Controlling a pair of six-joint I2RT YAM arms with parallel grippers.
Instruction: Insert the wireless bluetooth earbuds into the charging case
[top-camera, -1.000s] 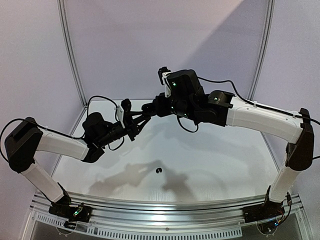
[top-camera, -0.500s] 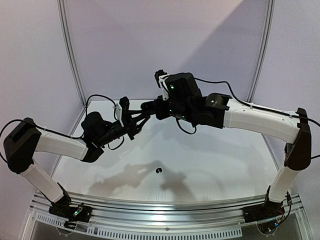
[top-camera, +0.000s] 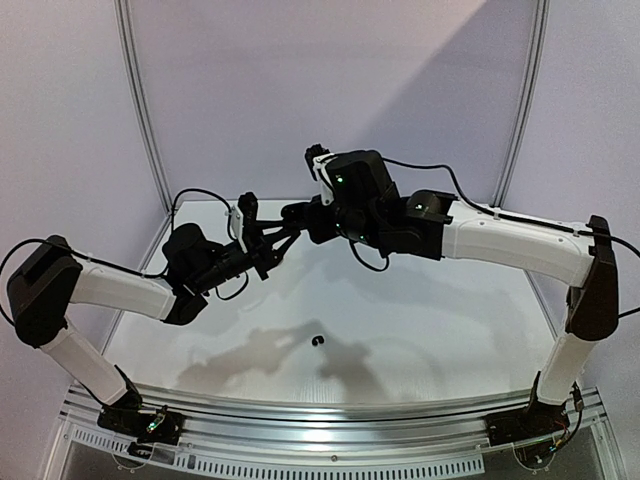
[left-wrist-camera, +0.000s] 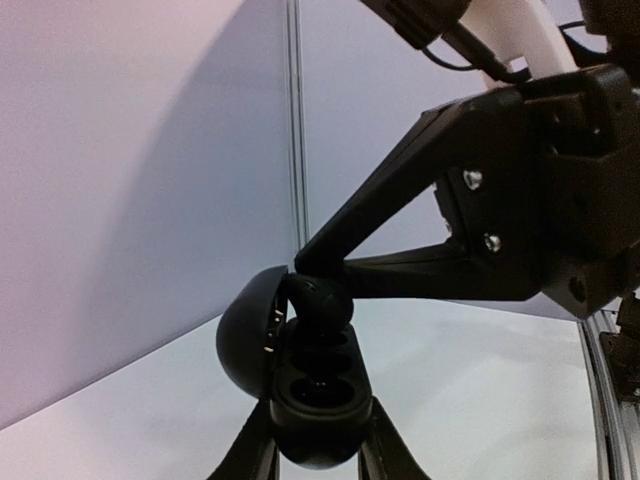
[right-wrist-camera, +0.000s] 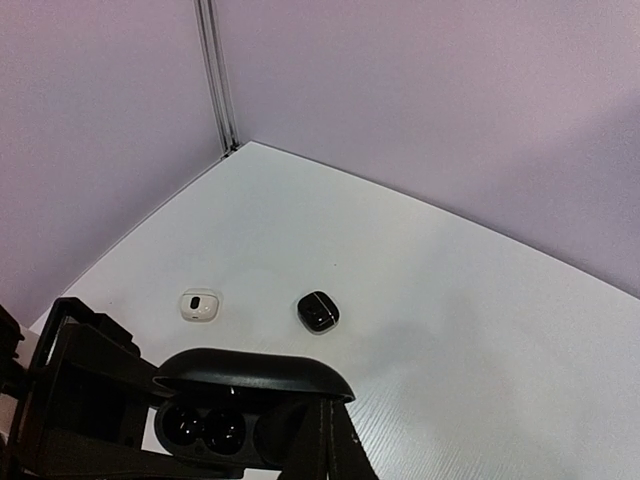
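Case (left-wrist-camera: 318, 415), matte black oval, lid open, clamped in left claw (left-wrist-camera: 318, 450) at lower centre; right claw (left-wrist-camera: 305, 268), clenched, tips touching glossy bud (left-wrist-camera: 322, 300).

We see pale lavender walls (top-camera: 300, 80) filling the upper half of the top view, with a darker patch slanting across the upper right corner. Two slim metal posts rise at the sides, the left post (top-camera: 140, 100) and the right post (top-camera: 525, 100). Below them lies a white table (top-camera: 450, 330), slightly glossy, with soft grey shadows (top-camera: 265, 350) at lower centre. A ribbed aluminium rail (top-camera: 330, 415) runs along the bottom edge.
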